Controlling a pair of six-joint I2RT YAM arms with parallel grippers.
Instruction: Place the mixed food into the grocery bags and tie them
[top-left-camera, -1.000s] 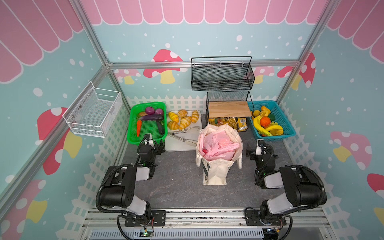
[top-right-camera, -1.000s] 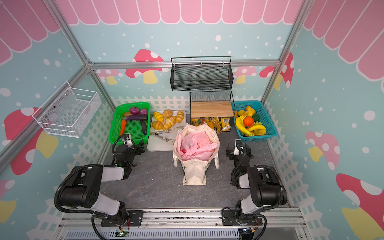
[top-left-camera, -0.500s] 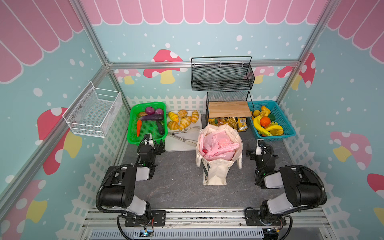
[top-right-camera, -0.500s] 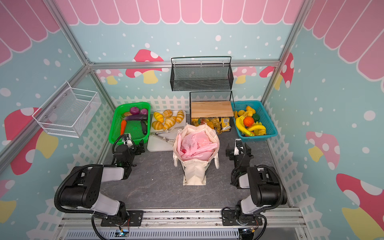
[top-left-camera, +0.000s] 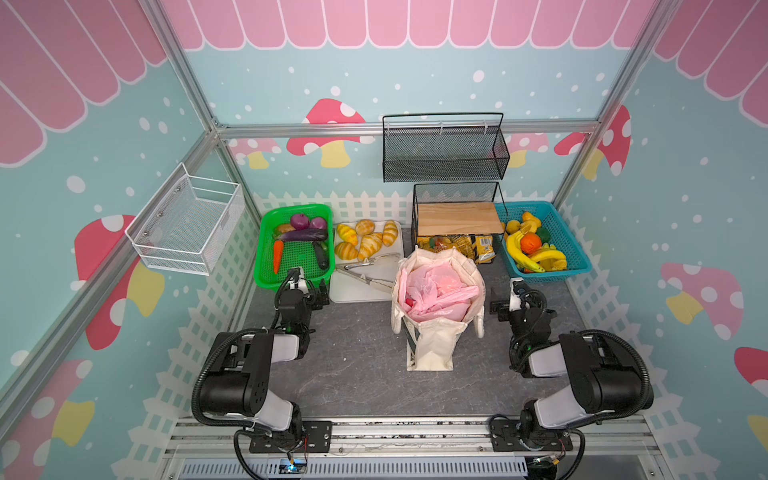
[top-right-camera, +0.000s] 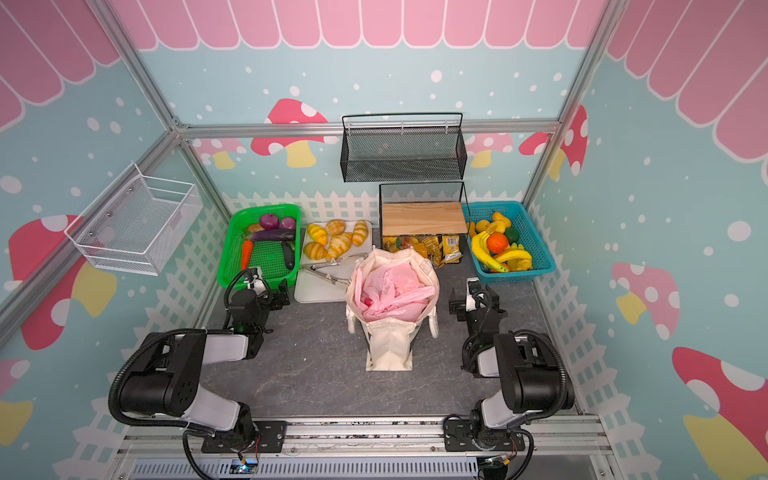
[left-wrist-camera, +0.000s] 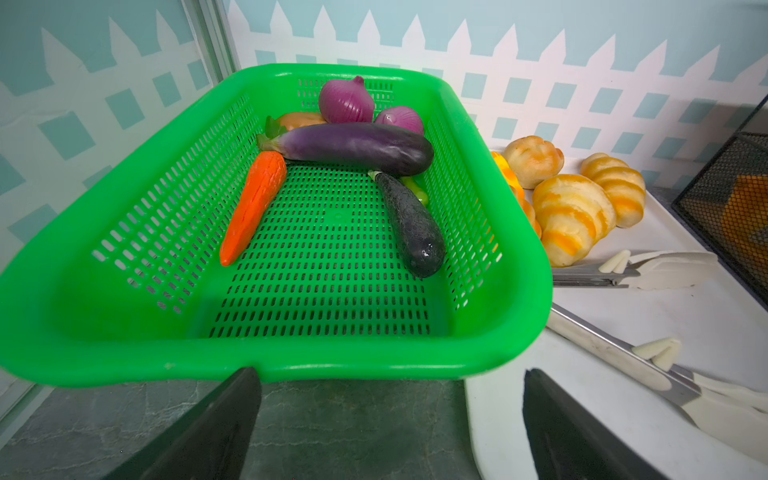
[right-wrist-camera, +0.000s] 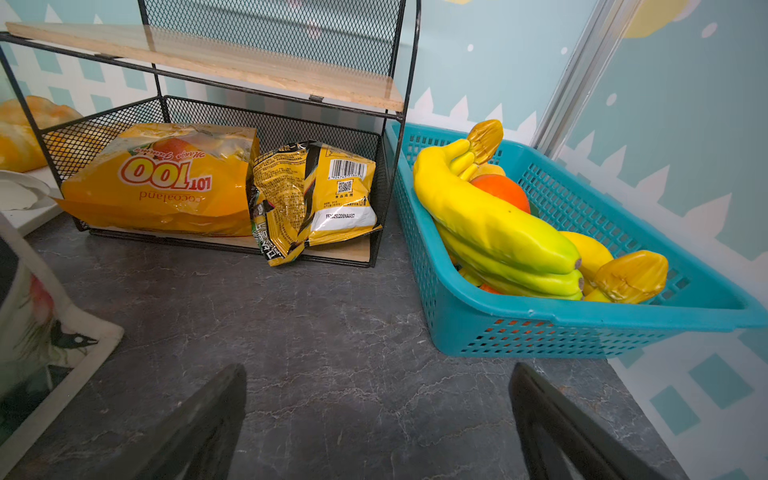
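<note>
1. Left gripper (left-wrist-camera: 390, 386): the jaws stand wide apart and hold nothing. It hangs over the table (top-left-camera: 353, 374), just near of the green basket (left-wrist-camera: 332, 357).
2. Green basket, far left: it contains a carrot (left-wrist-camera: 253, 208), a long purple eggplant (left-wrist-camera: 357, 145), a small dark eggplant (left-wrist-camera: 411, 224) and two purple onions (left-wrist-camera: 347, 99). The carrot's thick end touches the long eggplant.
3. White tray (top-left-camera: 357, 289), just right of the green basket: bread rolls (top-left-camera: 370, 245) lie at its far end and tongs (top-left-camera: 365, 274) at its middle.
4. Tote (top-left-camera: 432, 349), centre of the table: it stands with its mouth open. The pink plastic bag (top-left-camera: 436, 291) sits crumpled inside it.
5. Wire shelf (top-left-camera: 457, 216), far of the tote: an orange snack bag (right-wrist-camera: 158, 183) and a yellow packet (right-wrist-camera: 320, 195) lie on its lower level.
6. Right gripper (right-wrist-camera: 378, 374): the jaws stand wide apart and hold nothing. It hangs between the tote and the blue basket (right-wrist-camera: 540, 324).
7. Blue basket, far right: it contains bananas (right-wrist-camera: 490, 228) and an orange (right-wrist-camera: 503, 191).
</note>
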